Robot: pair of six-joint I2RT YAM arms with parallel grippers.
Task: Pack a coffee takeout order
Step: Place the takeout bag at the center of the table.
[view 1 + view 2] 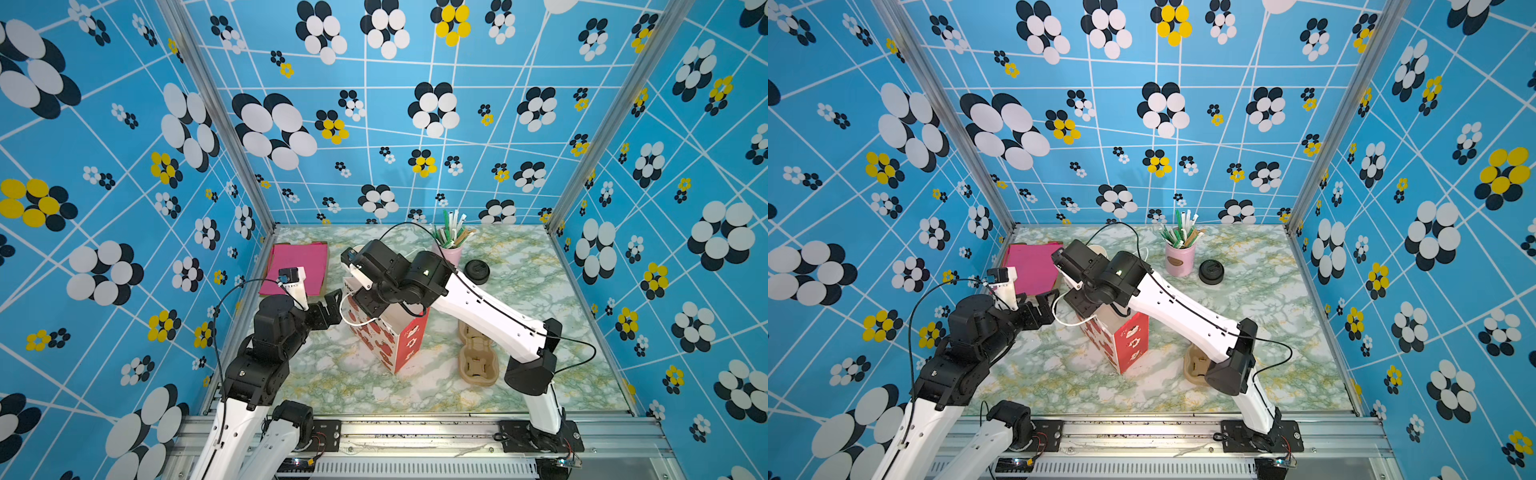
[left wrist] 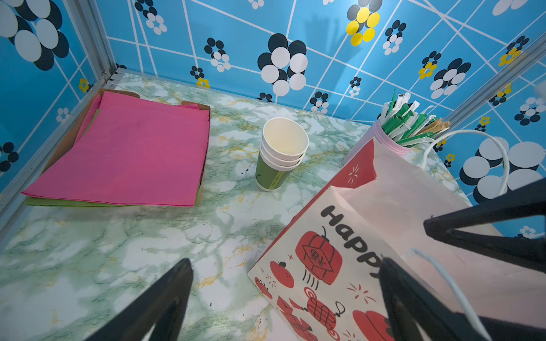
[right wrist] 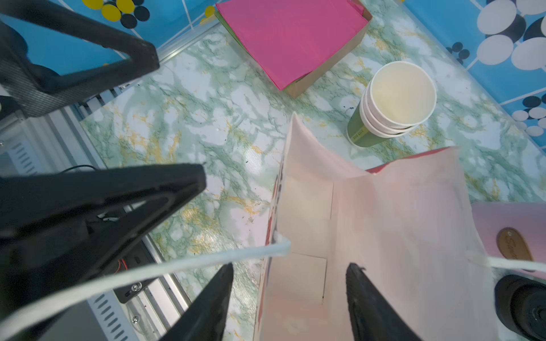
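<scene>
Coffee takeout order: locate brown pulp cup holder (image 1: 478,365) between white-and-red paper bag (image 1: 386,345) and right edge of marble-patterned table (image 1: 332,386), unpacked. Raise right gripper (image 3: 289,267), jaws apart and empty, straight up from bag mouth; hold left gripper (image 2: 285,262), jaws apart, beside bag.

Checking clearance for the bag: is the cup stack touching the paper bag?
Apart. Left wrist view shows bare table between cup stack and paper bag.
</scene>
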